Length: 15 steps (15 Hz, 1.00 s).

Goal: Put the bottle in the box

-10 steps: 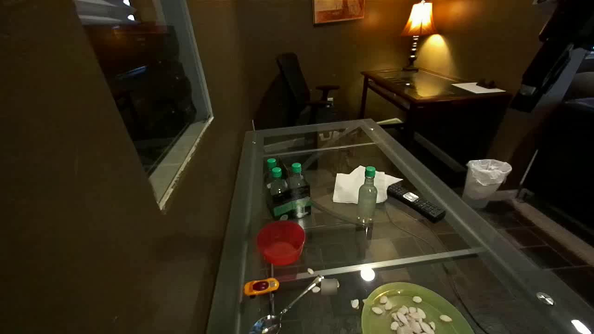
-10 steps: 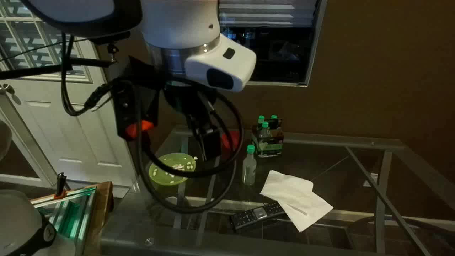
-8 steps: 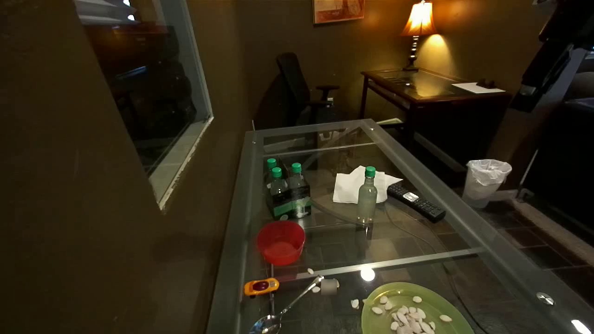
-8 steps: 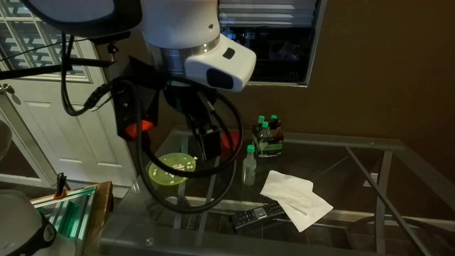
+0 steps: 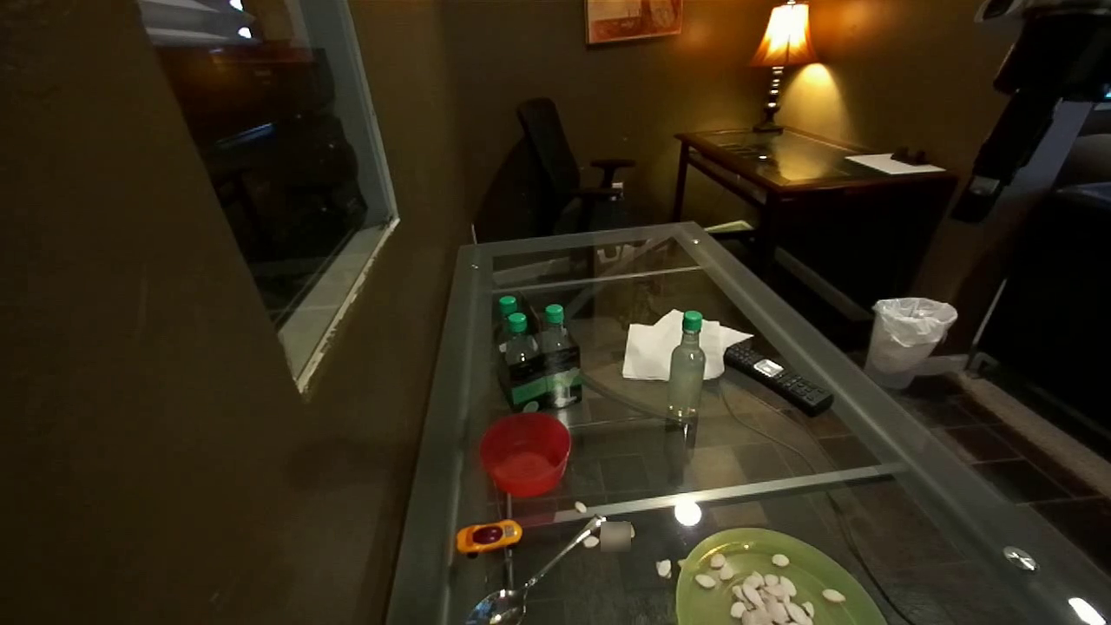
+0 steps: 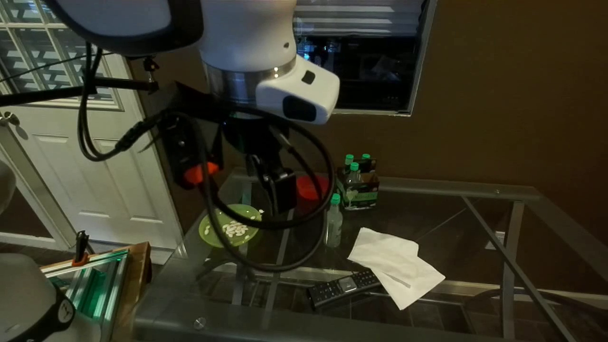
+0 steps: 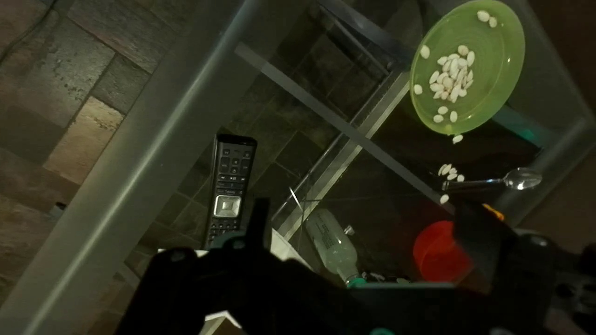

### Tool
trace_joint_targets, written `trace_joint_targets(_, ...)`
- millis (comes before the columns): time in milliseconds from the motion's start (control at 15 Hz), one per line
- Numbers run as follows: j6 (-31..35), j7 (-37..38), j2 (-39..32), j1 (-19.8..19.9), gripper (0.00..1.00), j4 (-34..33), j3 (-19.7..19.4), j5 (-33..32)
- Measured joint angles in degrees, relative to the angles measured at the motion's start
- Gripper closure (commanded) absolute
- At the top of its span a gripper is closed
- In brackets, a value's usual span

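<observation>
A glass tabletop (image 6: 304, 320) runs with one long edge along the brown wall (image 6: 498, 109). Over it hangs the white robot arm (image 6: 251, 40); the gripper (image 7: 365, 211) is above the tabletop, its fingers (image 7: 258, 223) spread wide. Creased white paper (image 6: 396, 261) lies toward the long edge opposite the wall. Near the short edge on the white door's (image 6: 109, 175) side sits a green plate (image 7: 505, 67). The dark cardboard bottle carrier (image 6: 362, 197) stands close to the wall-side edge with three green-capped bottles (image 5: 519, 349) in it. A black remote control (image 6: 346, 286) lies by the opposite long edge. Just beside the carrier sits a red plastic bowl (image 5: 528, 480). The clear bottle (image 5: 686, 382), green-capped, stands upright between the carrier and the remote control. A metal spoon (image 7: 521, 178) and an orange toy car (image 5: 489, 536) lie toward the tabletop corner between wall and door. Pale seed-like pieces (image 7: 454, 72) lie on the plate and near the spoon.
</observation>
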<state>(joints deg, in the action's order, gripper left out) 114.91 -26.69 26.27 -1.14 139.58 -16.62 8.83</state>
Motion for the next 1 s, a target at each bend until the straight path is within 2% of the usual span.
trace_joint_targets(267,1.7,-7.8,-6.8,-2.1,0.0,-0.6,2.8,0.0)
trace_joint_targets(533,6.4,-15.7,-15.1,-2.2,0.0,-4.0,5.5,-2.5)
trace_joint_targets(733,11.7,-20.0,-20.6,-2.1,0.0,-7.5,8.0,-5.0)
trace_joint_targets(1000,21.8,-26.4,-26.5,-2.0,0.0,-10.5,10.7,-6.6)
